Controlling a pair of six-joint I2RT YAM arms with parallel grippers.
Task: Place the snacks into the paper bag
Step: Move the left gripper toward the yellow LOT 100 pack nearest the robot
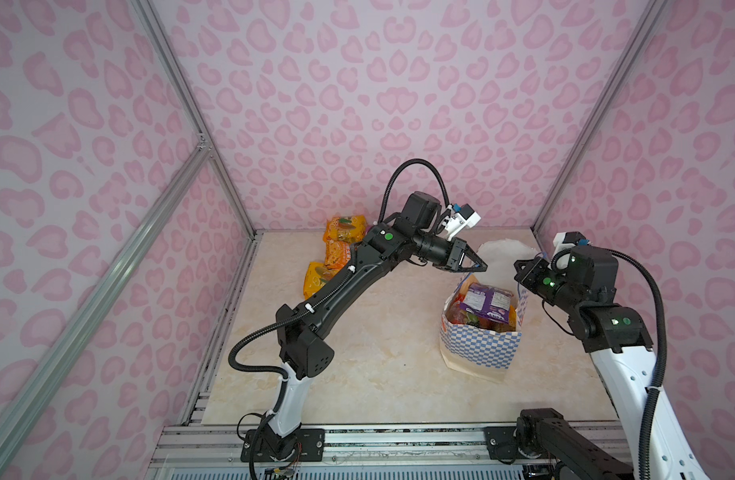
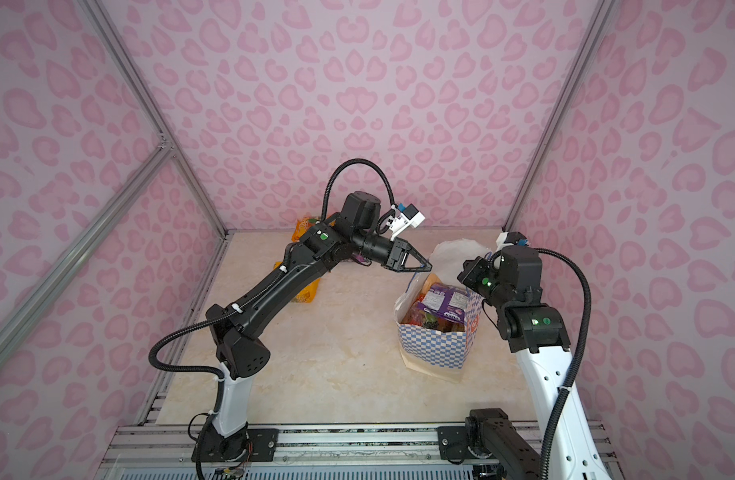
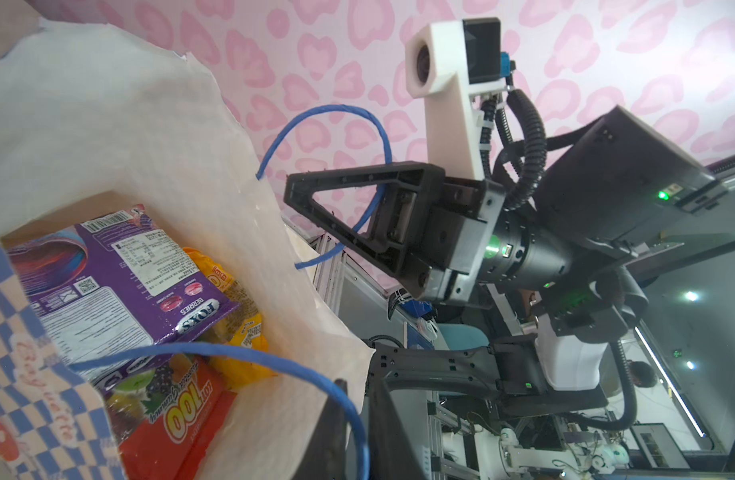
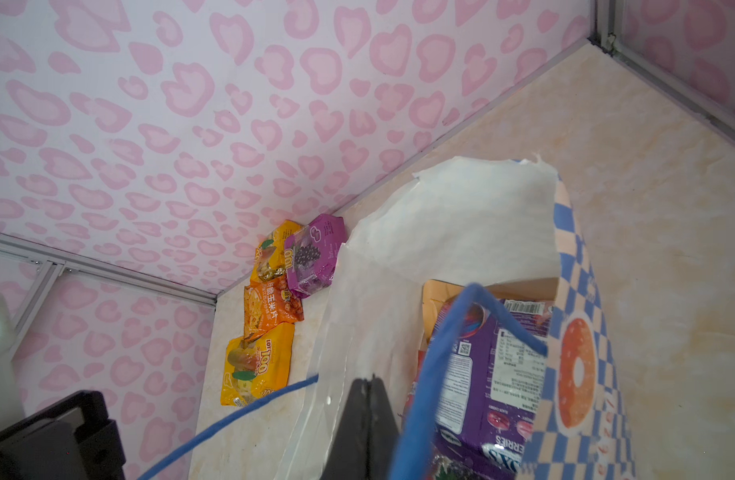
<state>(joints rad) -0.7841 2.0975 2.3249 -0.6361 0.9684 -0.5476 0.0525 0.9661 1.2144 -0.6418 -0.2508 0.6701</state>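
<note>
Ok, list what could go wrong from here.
The paper bag looks nearly full, its purple Fox's packet riding high; the four packets left by the far wall may not fit.
A cord handle arcs over that packet beside the shut left end effector; withdrawing could snag it and tip the bag.
The shut right end effector sits at the other cord handle; a tug could tear the rim.

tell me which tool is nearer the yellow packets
Left. The left tool hangs at the paper bag rim nearest the yellow packets; the right tool sits at the opposite rim.
</note>
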